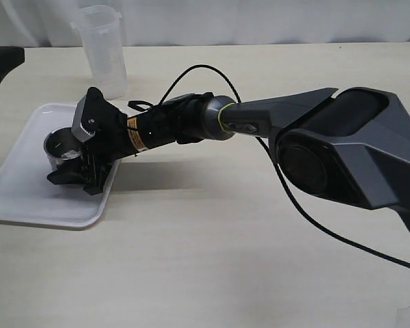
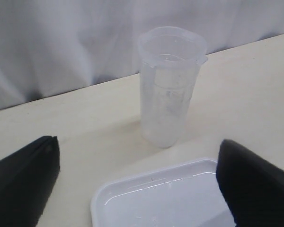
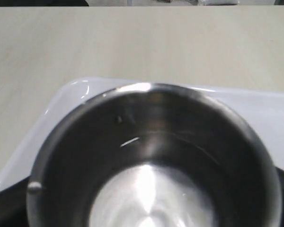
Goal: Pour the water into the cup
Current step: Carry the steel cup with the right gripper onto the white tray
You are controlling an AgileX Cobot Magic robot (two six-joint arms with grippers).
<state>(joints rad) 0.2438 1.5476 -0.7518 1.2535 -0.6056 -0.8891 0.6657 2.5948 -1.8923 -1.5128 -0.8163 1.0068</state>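
Pale wooden tabletop (image 1: pixel 212 260) under a white curtain, and one big grey-black right arm (image 1: pixel 342 143) stretches across to the single white rectangular plastic tray (image 1: pixel 20 198) at the left. One tall translucent plastic beaker (image 1: pixel 104 48) stands upright just behind that tray, and one short dull-silver stainless-steel cup (image 1: pixel 57 145) sits upright in it. Two grippers: the right gripper (image 1: pixel 78 174) flanks the cup, whether clamped I can't tell; the left gripper (image 2: pixel 137 151) hangs spread wide, holding nothing.
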